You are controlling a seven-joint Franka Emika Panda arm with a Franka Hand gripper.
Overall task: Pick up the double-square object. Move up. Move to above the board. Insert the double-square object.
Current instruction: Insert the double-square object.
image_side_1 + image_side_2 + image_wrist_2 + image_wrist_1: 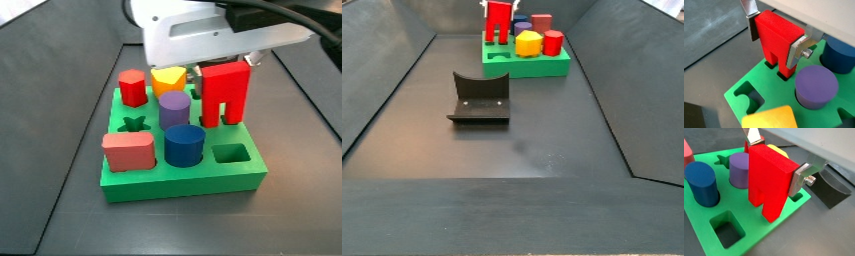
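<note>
Red double-square object [769, 180] sits clamped between the gripper's [776, 159] fingers [802, 178] in a wrist view, its feet at the board [751, 235]. In a side view, it stands upright at the middle of the board's [181, 180] right edge, beside the purple cylinder [174, 108].

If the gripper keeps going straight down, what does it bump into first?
Probably the board. The gripper, fingers shut on the double-square object, points down at it. The block's two legs appear to be entering the cut-outs there, so they would bottom out inside the board. The depth is unclear.
</note>
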